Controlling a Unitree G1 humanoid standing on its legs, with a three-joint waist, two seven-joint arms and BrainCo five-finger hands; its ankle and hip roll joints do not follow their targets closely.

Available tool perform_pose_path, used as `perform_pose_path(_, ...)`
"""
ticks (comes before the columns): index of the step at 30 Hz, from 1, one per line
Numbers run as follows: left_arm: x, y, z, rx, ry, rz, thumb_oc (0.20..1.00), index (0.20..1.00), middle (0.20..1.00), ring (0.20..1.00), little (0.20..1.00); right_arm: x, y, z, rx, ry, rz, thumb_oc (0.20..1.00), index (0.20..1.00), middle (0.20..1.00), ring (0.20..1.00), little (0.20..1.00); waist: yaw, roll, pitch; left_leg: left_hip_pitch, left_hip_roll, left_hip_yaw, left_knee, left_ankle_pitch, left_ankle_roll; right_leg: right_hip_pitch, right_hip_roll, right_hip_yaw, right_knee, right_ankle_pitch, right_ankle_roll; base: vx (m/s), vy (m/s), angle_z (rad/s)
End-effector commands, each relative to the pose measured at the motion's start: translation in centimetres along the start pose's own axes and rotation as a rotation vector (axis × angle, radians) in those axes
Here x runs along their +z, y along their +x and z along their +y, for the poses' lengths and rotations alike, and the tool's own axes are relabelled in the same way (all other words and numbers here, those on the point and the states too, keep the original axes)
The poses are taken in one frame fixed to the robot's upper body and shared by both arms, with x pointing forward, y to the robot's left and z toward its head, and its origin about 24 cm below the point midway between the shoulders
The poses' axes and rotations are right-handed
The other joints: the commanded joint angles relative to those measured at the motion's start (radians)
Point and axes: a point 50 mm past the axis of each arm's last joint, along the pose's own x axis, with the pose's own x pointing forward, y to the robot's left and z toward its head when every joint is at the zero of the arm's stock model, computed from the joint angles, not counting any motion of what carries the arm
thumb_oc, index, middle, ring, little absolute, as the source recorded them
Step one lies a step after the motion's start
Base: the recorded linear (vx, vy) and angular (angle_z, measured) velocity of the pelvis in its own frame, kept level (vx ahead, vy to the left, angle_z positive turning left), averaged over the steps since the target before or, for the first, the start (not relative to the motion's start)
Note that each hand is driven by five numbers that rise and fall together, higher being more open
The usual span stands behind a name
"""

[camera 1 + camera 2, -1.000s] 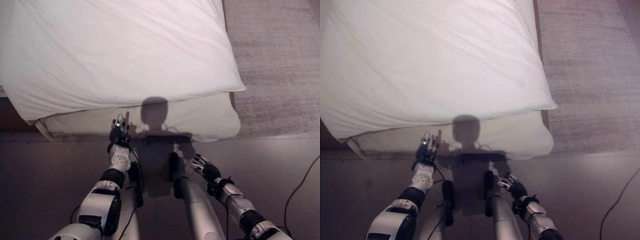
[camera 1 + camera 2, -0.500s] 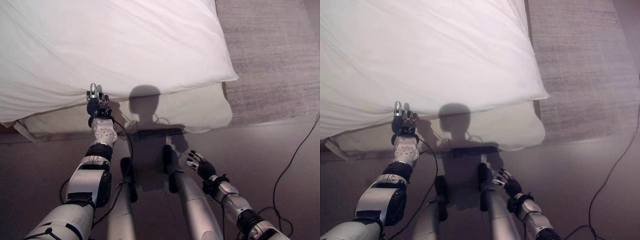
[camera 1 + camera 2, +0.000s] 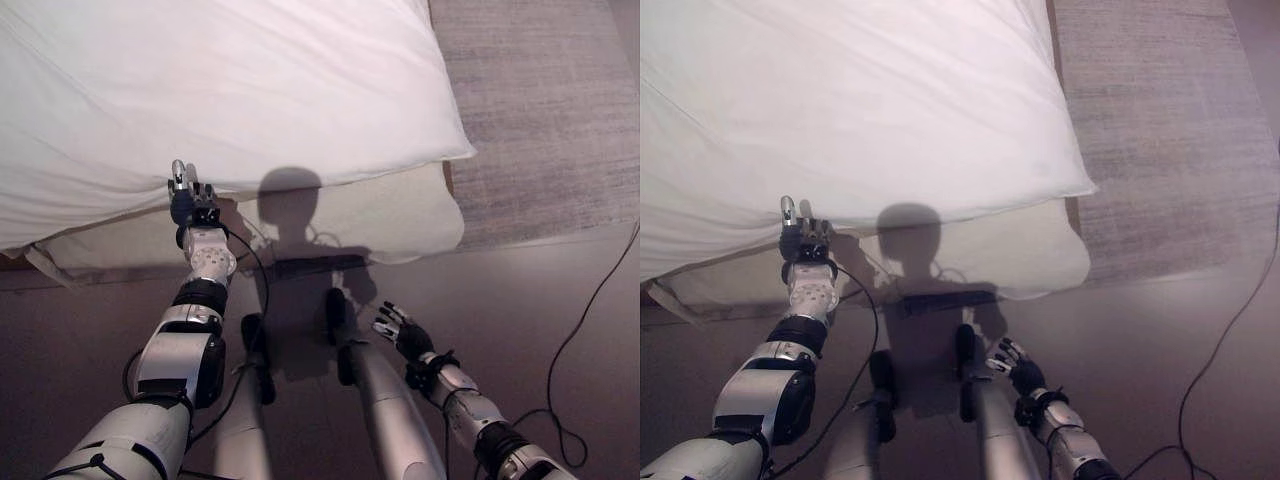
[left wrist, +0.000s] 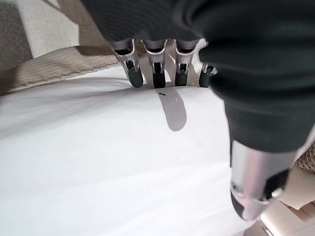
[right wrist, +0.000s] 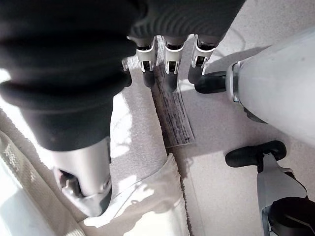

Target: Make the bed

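A white duvet (image 3: 250, 90) covers the bed, and its near edge hangs over the cream mattress side (image 3: 380, 215). My left hand (image 3: 192, 205) reaches up to that edge, left of the middle. In the left wrist view its straight fingers (image 4: 157, 73) rest their dark tips on the white duvet (image 4: 98, 162), with the thumb (image 4: 251, 187) apart and nothing gripped. My right hand (image 3: 405, 335) hangs low over the dark floor in front of the bed, its fingers (image 5: 170, 59) relaxed and open, holding nothing.
A grey rug (image 3: 540, 110) lies to the right of the bed. A narrow wooden frame edge (image 3: 449, 178) shows at the bed's right corner. A cream strap (image 3: 45, 265) hangs at the mattress's lower left. Dark floor (image 3: 100, 310) runs along the bed's front.
The camera has shifted. Over the last second my left hand rose from the mattress side to the duvet's edge; since half a second ago it has barely moved. The right hand stays low.
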Motion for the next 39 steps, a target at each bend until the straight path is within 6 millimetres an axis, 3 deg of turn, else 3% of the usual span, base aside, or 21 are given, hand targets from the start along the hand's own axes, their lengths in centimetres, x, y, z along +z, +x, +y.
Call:
perform_pose_path(1, 0.6, 0.4, -2.4, -0.037, 0.011, -0.056, 1.000, 1.000, 1.000, 1.000, 1.000, -1.1, -1.3, -0.3, -0.004, 0.014, -0.011, 1.000, 1.000, 1.000, 1.000, 1.000, -0.005, 0.024, -0.069, -0.039, -0.009, -0.025, -0.004, 0.003, -0.010, 0.003, -0.049, 0.009, -0.008, -0.026, 0.126, 0.00, 0.000, 0.00)
perform_pose_path(8, 0.6, 0.7, -3.3, 0.003, 0.029, -0.049, 1.000, 1.000, 1.000, 1.000, 1.000, -0.6, -1.2, -0.3, 0.001, 0.011, -0.023, 1.000, 1.000, 1.000, 1.000, 1.000, -0.003, 0.032, -0.066, -0.058, -0.017, -0.033, 0.005, 0.000, -0.007, -0.012, -0.047, 0.013, -0.001, -0.028, 0.123, 0.00, 0.000, 0.00)
perform_pose_path(9, 0.5, 0.7, -3.3, 0.007, 0.037, -0.045, 0.821, 0.821, 0.821, 0.821, 0.821, -0.6, -1.3, -0.4, -0.002, 0.013, -0.023, 1.000, 1.000, 1.000, 1.000, 1.000, -0.004, 0.034, -0.068, -0.061, -0.018, -0.034, 0.006, -0.001, -0.006, -0.016, -0.047, 0.015, 0.001, -0.027, 0.123, 0.00, 0.000, 0.00)
perform_pose_path(11, 0.4, 0.7, -3.5, 0.009, 0.048, -0.046, 0.231, 0.231, 0.231, 0.231, 0.231, -0.5, -1.3, -0.4, -0.002, 0.009, -0.026, 1.000, 1.000, 1.000, 1.000, 1.000, -0.004, 0.037, -0.068, -0.065, -0.019, -0.035, 0.007, -0.001, -0.005, -0.021, -0.046, 0.017, 0.004, -0.027, 0.124, 0.00, 0.000, 0.00)
perform_pose_path(12, 0.4, 0.7, -4.0, 0.024, 0.052, -0.044, 0.200, 0.200, 0.200, 0.200, 0.200, -0.4, -1.3, -0.5, -0.004, 0.004, -0.024, 1.000, 1.000, 1.000, 1.000, 1.000, -0.003, 0.040, -0.067, -0.069, -0.020, -0.034, 0.007, 0.000, -0.005, -0.021, -0.047, 0.017, 0.002, -0.026, 0.124, 0.00, 0.000, 0.00)
perform_pose_path(21, 0.1, 1.1, -4.9, 0.090, 0.098, -0.003, 0.200, 0.200, 0.200, 0.200, 0.200, 0.4, -1.2, -0.6, 0.009, -0.012, -0.041, 1.000, 1.000, 1.000, 1.000, 1.000, -0.004, 0.054, -0.055, -0.078, -0.026, -0.036, 0.009, 0.003, -0.001, -0.029, -0.049, 0.026, 0.002, -0.018, 0.126, 0.00, 0.000, 0.00)
perform_pose_path(22, 0.1, 1.1, -5.1, 0.092, 0.096, 0.004, 0.470, 0.470, 0.470, 0.470, 0.470, 0.4, -1.2, -0.7, 0.007, -0.012, -0.043, 1.000, 1.000, 1.000, 1.000, 1.000, -0.004, 0.055, -0.056, -0.082, -0.027, -0.035, 0.010, 0.002, -0.001, -0.033, -0.050, 0.027, 0.002, -0.017, 0.126, 0.00, 0.000, 0.00)
perform_pose_path(23, 0.1, 1.1, -5.1, 0.091, 0.096, 0.004, 0.542, 0.542, 0.542, 0.542, 0.542, 0.5, -1.2, -0.7, 0.007, -0.012, -0.043, 1.000, 1.000, 1.000, 1.000, 1.000, -0.004, 0.055, -0.056, -0.083, -0.027, -0.035, 0.010, 0.002, -0.001, -0.034, -0.050, 0.027, 0.003, -0.017, 0.126, 0.00, 0.000, 0.00)
perform_pose_path(24, 0.1, 1.2, -5.3, 0.090, 0.095, 0.006, 0.733, 0.733, 0.733, 0.733, 0.733, 0.5, -1.3, -0.8, 0.006, -0.015, -0.044, 1.000, 1.000, 1.000, 1.000, 1.000, -0.004, 0.057, -0.056, -0.086, -0.028, -0.035, 0.010, 0.003, -0.001, -0.037, -0.050, 0.028, 0.002, -0.015, 0.127, 0.00, 0.000, 0.00)
perform_pose_path(25, 0.0, 1.2, -5.3, 0.092, 0.101, 0.011, 0.636, 0.636, 0.636, 0.636, 0.636, 0.6, -1.3, -0.8, 0.005, -0.015, -0.046, 1.000, 1.000, 1.000, 1.000, 1.000, -0.003, 0.059, -0.057, -0.086, -0.028, -0.035, 0.008, 0.003, 0.000, -0.040, -0.051, 0.029, 0.002, -0.013, 0.128, -0.01, 0.032, -0.01)
perform_pose_path(26, -0.4, 1.0, -5.3, 0.094, 0.101, 0.024, 0.890, 0.890, 0.890, 0.890, 0.890, 0.6, -1.3, -0.8, 0.006, -0.019, -0.045, 1.000, 1.000, 1.000, 1.000, 1.000, -0.002, 0.061, -0.055, -0.088, -0.030, -0.034, 0.008, 0.004, 0.001, -0.043, -0.051, 0.031, 0.004, -0.011, 0.130, 0.00, 0.000, 0.00)
perform_pose_path(27, -0.7, 0.9, -5.2, 0.093, 0.113, 0.032, 1.000, 1.000, 1.000, 1.000, 1.000, 0.6, -1.3, -0.8, 0.004, -0.017, -0.047, 1.000, 1.000, 1.000, 1.000, 1.000, -0.002, 0.062, -0.054, -0.090, -0.031, -0.033, 0.010, 0.005, 0.002, -0.044, -0.051, 0.033, 0.006, -0.011, 0.129, 0.00, 0.000, 0.00)
perform_pose_path(30, -1.2, 0.6, -4.9, 0.102, 0.109, 0.040, 1.000, 1.000, 1.000, 1.000, 1.000, 0.6, -1.4, -0.9, -0.002, -0.016, -0.050, 1.000, 1.000, 1.000, 1.000, 1.000, 0.002, 0.065, -0.054, -0.091, -0.032, -0.033, 0.011, 0.005, 0.002, -0.045, -0.053, 0.033, 0.006, -0.012, 0.128, 0.00, 0.003, -0.02)
perform_pose_path(35, -3.8, -1.1, -4.1, 0.050, 0.104, 0.075, 1.000, 1.000, 1.000, 1.000, 1.000, 0.9, -1.3, -0.9, -0.008, -0.006, -0.071, 1.000, 1.000, 1.000, 1.000, 1.000, 0.013, 0.072, -0.040, -0.084, -0.041, -0.037, -0.010, 0.017, 0.002, -0.035, -0.055, 0.031, -0.013, -0.003, 0.128, 0.00, 0.001, 0.01)
perform_pose_path(36, -4.7, -1.9, -3.2, 0.054, 0.092, 0.098, 1.000, 1.000, 1.000, 1.000, 1.000, 1.0, -1.3, -0.8, -0.007, -0.004, -0.077, 1.000, 1.000, 1.000, 1.000, 1.000, 0.019, 0.073, -0.033, -0.074, -0.043, -0.036, -0.028, 0.026, 0.002, -0.025, -0.056, 0.031, -0.031, 0.001, 0.128, -0.01, 0.002, 0.03)
perform_pose_path(39, -5.1, -2.3, -2.7, 0.050, 0.092, 0.108, 1.000, 1.000, 1.000, 1.000, 1.000, 1.2, -1.3, -0.8, -0.005, -0.001, -0.082, 1.000, 1.000, 1.000, 1.000, 1.000, 0.022, 0.072, -0.020, -0.063, -0.048, -0.037, -0.037, 0.032, 0.003, -0.014, -0.054, 0.031, -0.037, 0.004, 0.128, 0.00, -0.002, 0.02)
